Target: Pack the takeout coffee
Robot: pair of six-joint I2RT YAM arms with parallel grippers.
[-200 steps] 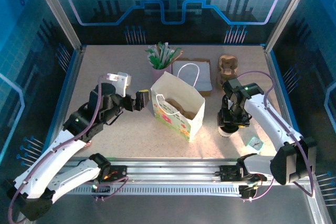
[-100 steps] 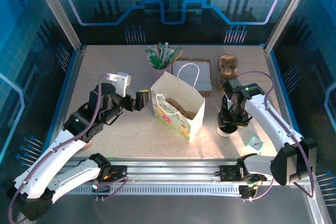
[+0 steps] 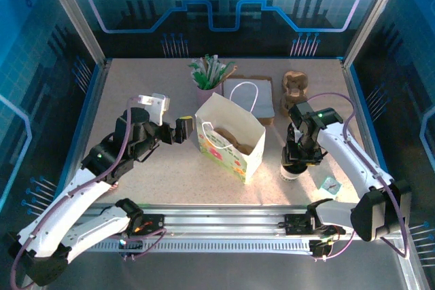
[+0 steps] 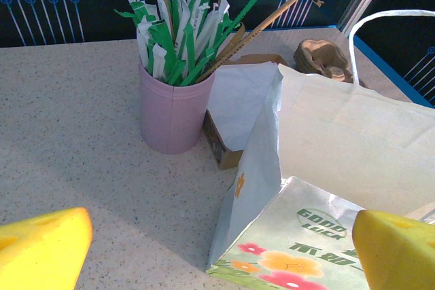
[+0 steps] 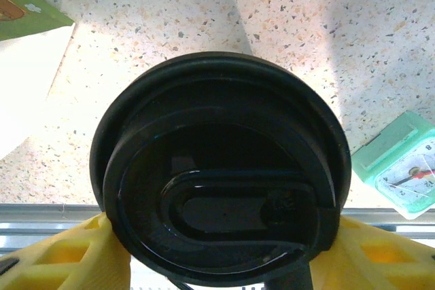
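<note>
- Found the takeout coffee (image 3: 291, 172) upright on the table, near the right side of the paper bag (image 3: 231, 142), with its black lid (image 5: 221, 168) seated on top
- Judged it light, top-heavy if filled, with thin paper walls that would dent under a hard squeeze; judged the lid smooth, probably slippery, and liable to pop off if used as the handle
- Thought it best to take the cup wall just under the lid rim with a moderate squeeze and to keep it vertical against a spill
- Saw the right gripper (image 3: 298, 161) over the cup, yellow fingers (image 5: 68, 259) flanking it on both sides below the lid; could not tell whether pressed tight or merely alongside
- Noted a small green clock (image 5: 401, 168) lying farther right of the bag, just beyond the cup
- Saw the left gripper (image 3: 178, 131) just left of the bag, jaws spread wide, holding nothing
- Noted the pink cup of sachets (image 4: 173, 110) behind the bag
</note>
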